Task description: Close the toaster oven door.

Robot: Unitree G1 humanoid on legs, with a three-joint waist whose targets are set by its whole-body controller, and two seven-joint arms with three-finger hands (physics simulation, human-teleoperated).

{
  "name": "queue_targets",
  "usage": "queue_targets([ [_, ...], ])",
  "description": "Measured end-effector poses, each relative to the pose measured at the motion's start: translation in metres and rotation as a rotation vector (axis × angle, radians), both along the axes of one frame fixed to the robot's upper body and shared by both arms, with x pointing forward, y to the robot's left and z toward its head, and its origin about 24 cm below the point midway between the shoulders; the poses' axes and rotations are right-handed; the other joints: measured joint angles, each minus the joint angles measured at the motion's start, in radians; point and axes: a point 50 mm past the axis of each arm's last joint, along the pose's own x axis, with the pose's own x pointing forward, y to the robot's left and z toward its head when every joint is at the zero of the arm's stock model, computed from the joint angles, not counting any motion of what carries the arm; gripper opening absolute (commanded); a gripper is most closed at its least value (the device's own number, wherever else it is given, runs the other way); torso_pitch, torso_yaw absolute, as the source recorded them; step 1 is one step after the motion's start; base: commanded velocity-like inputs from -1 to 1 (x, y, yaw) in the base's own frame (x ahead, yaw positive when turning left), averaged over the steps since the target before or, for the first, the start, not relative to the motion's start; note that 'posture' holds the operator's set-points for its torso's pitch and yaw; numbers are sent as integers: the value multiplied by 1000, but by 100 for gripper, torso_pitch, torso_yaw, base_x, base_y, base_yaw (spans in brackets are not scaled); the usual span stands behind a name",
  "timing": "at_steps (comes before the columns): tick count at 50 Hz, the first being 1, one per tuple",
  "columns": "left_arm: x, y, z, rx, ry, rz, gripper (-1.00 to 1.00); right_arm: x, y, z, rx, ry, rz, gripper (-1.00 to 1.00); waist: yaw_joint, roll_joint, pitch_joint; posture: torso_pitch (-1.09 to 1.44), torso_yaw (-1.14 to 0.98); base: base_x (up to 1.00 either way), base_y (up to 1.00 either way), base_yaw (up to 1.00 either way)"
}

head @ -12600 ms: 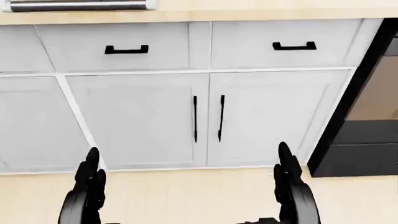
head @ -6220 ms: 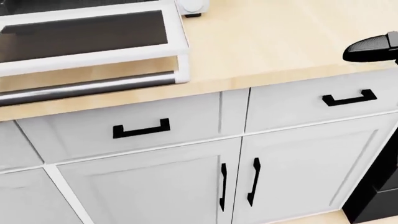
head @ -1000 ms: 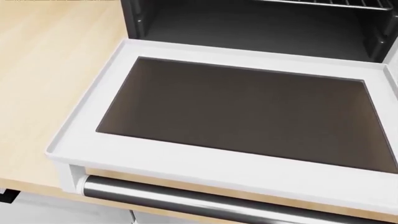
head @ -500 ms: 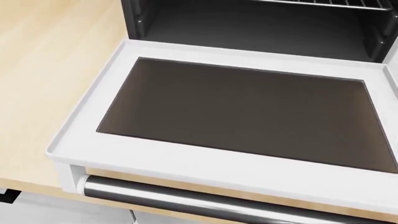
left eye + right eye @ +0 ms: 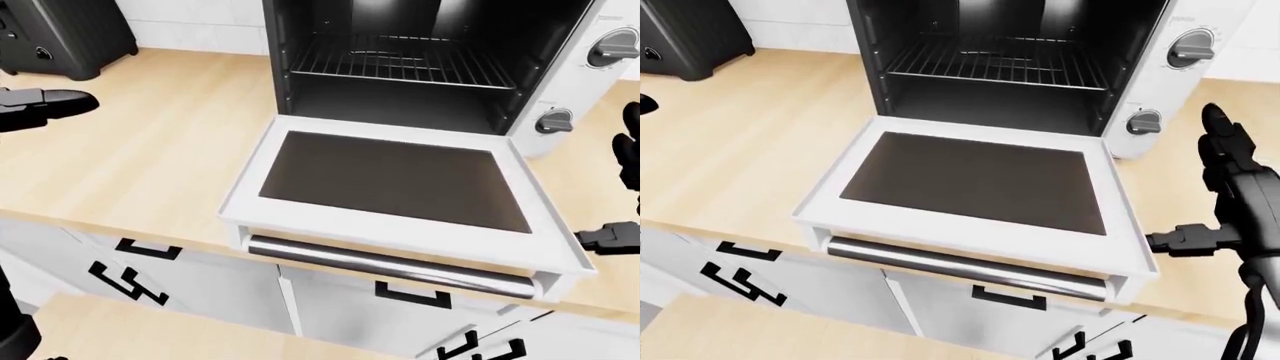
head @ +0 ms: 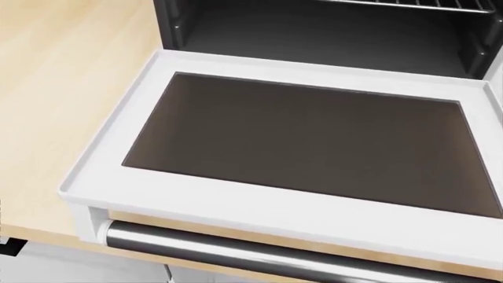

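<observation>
The toaster oven (image 5: 430,67) stands on the wooden desk (image 5: 150,150), and its door (image 5: 395,191) lies fully open, flat and level, reaching out over the desk's edge toward the bottom of the eye views. The door has a white frame around a dark glass pane, and a steel handle bar (image 5: 390,264) runs under its outer edge. Inside the open cavity a wire rack (image 5: 400,64) is visible, but the upper part of the oven is cut off by the top of the pictures. Two knobs (image 5: 1192,46) sit on the white panel at the right side of the oven. In the head view the door fills almost the whole picture, its right edge is cut off, and no hand shows there. The right hand (image 5: 1230,195) is seen best in the right-eye view, just beside the door's right edge and touching it with the thumb; its fingers (image 5: 1220,139) point upward and are spread, holding nothing. The left hand (image 5: 45,105) enters at the left border of the left-eye view, well apart from the door; only a dark rounded part shows, so I cannot tell if its fingers are apart or together. A black appliance (image 5: 60,34) stands at the upper left corner, partly cut off. White drawers with black handles (image 5: 412,296) are under the desk.
</observation>
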Motion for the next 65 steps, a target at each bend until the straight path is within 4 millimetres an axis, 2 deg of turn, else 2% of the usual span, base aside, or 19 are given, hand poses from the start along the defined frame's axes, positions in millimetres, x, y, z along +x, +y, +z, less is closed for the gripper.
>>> queue_targets([
  [15,-1,-1,0,0,0,1,100,-9,12,-4,138,34,58,100,-5,19,6,0,0,0,0,0],
  [22,0,-2,1,4,0,-6,100,-4,21,20,160,-36,97,100,-11,30,9,0,0,0,0,0],
  [30,0,1,1,-1,-1,3,100,-1,25,46,153,-128,92,100,-15,23,11,0,0,0,0,0],
  [52,0,0,0,-2,-1,3,100,4,35,51,299,-182,-60,100,-11,22,20,0,0,0,0,0],
  [65,-1,-1,1,-2,-3,1,100,8,35,69,339,-195,-104,100,-4,25,24,0,0,0,0,0],
])
